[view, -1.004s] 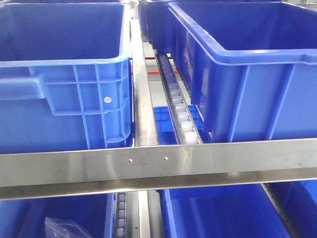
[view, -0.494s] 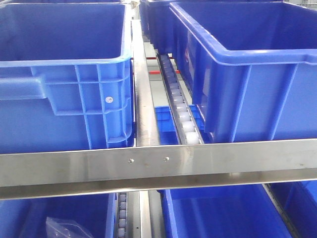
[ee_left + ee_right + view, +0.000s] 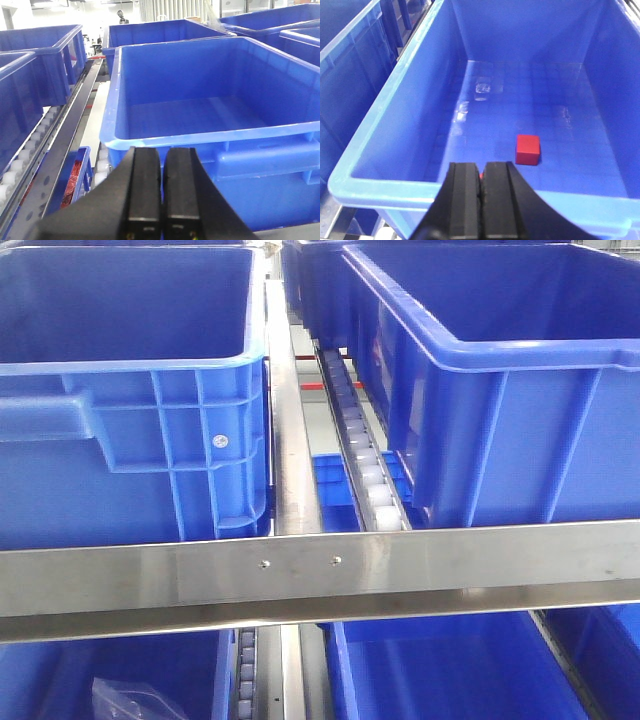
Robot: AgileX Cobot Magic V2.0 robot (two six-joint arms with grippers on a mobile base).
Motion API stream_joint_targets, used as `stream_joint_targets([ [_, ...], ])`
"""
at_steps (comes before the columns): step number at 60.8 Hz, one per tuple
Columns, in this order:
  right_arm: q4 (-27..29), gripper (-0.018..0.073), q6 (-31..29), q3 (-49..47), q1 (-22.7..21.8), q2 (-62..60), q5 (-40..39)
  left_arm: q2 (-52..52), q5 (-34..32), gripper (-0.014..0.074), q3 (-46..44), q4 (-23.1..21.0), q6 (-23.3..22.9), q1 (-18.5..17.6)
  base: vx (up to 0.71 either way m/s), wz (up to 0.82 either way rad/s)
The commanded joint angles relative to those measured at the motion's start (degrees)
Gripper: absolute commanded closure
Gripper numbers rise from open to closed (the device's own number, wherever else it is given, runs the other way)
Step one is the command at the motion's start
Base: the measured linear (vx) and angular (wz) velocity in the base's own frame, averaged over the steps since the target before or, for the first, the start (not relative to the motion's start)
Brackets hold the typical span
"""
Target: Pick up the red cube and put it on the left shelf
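1. The front-facing view shows the left shelf (image 3: 320, 575), a steel rack with a brushed flat front rail, carrying 2 large dark-blue plastic crates on its upper level: one crate at the left (image 3: 130, 400) and one at the right (image 3: 500, 390).
2. A white roller track (image 3: 362, 455) runs back between the 2 crates, beside a steel divider rail (image 3: 288, 440).
3. Below the front rail lie more blue crates, and a clear plastic bag (image 3: 135, 702) rests in the lower left one.
4. The small red cube (image 3: 527, 149) sits flat on the floor of a blue crate (image 3: 380, 125) seen from the right wrist camera, apart from the crate's walls.
5. The right gripper (image 3: 481, 200) hangs over the near rim of that crate with its 2 black fingers pressed together and holding nothing (a sliver of red shows just behind their tips).
6. The left gripper (image 3: 161, 192) is likewise closed and empty, its black fingers nearly touching, in front of another empty blue crate (image 3: 210, 145).
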Motion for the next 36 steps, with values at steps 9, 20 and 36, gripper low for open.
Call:
stream_joint_targets([
  [9,-0.7,0.0510,-0.2,4.5,-4.9,-10.8,-4.2,0.4,-4.8,0.0491,1.3,-0.3,0.1,-0.2,0.00,0.00],
  [20,-0.6,0.0510,-0.2,12.6,-8.5,-23.1,-4.2,0.4,-4.8,0.0491,1.3,-0.3,0.1,-0.2,0.00,0.00],
  [36,-0.2,0.0510,-0.2,23.0,-10.2,-39.1,-4.2,0.4,-4.8,0.0491,1.3,-0.3,0.1,-0.2,0.00,0.00],
])
